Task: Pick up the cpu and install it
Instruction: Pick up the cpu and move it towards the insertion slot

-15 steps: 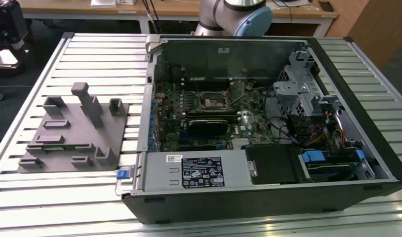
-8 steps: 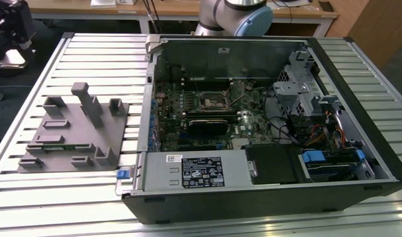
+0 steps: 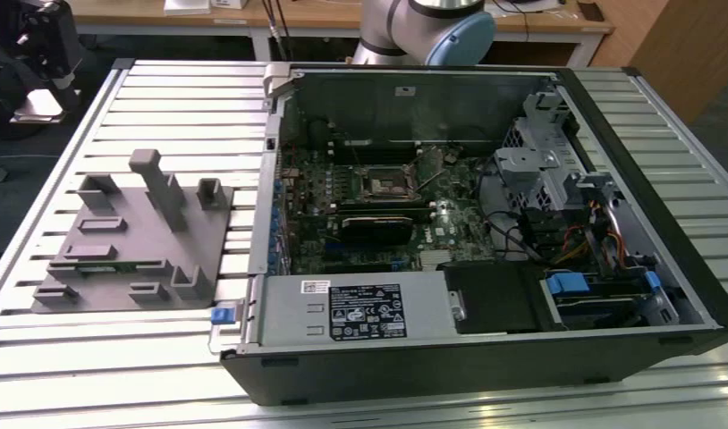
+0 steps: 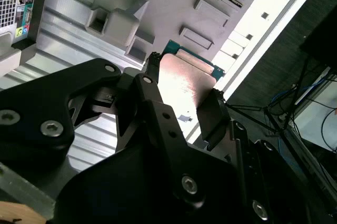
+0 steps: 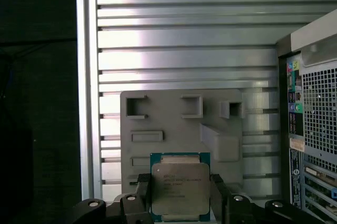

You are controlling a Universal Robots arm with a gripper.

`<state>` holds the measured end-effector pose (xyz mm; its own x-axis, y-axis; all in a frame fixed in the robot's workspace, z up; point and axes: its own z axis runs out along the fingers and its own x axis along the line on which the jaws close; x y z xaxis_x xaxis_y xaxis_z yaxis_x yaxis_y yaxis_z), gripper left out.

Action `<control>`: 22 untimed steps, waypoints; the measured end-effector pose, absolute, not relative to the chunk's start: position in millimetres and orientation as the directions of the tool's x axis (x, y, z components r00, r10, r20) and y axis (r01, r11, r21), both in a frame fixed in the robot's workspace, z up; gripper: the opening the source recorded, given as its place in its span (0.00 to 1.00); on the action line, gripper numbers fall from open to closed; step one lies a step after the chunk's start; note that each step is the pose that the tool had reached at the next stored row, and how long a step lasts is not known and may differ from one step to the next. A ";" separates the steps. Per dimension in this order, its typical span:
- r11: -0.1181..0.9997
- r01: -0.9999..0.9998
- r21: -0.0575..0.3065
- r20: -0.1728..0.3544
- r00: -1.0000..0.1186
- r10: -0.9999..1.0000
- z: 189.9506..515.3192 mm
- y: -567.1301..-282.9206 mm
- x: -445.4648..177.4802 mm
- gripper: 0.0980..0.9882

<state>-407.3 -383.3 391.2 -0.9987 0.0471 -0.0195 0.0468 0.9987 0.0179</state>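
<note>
Closest to us in both wrist views is the black gripper (image 5: 180,181). Its jaws are clamped on the cpu (image 5: 180,191), one on each side, with the silver top facing us. We see the cpu held well above the grey fixture (image 5: 174,118). One edge of it is cut off, and in the second wrist view the fingers (image 4: 158,108) hide part of it. In the exterior view the fixture (image 3: 125,241) sits on the slatted table (image 3: 161,98), at the exterior view's left of the open computer case (image 3: 460,223). There is bare table between them, and the table's edge is near.
</note>
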 end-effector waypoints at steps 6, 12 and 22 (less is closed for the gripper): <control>0.999 0.047 0.018 -0.019 -0.999 0.047 391.3 -382.6 -396.4 0.49; 0.999 0.047 0.018 -0.020 -0.999 0.047 391.2 -382.2 -386.1 0.49; 0.999 0.047 0.018 -0.020 -0.999 0.047 391.2 -381.2 -369.5 0.49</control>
<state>-369.5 -381.2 391.2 -0.9987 0.0471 -0.0195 0.0468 0.9987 0.0176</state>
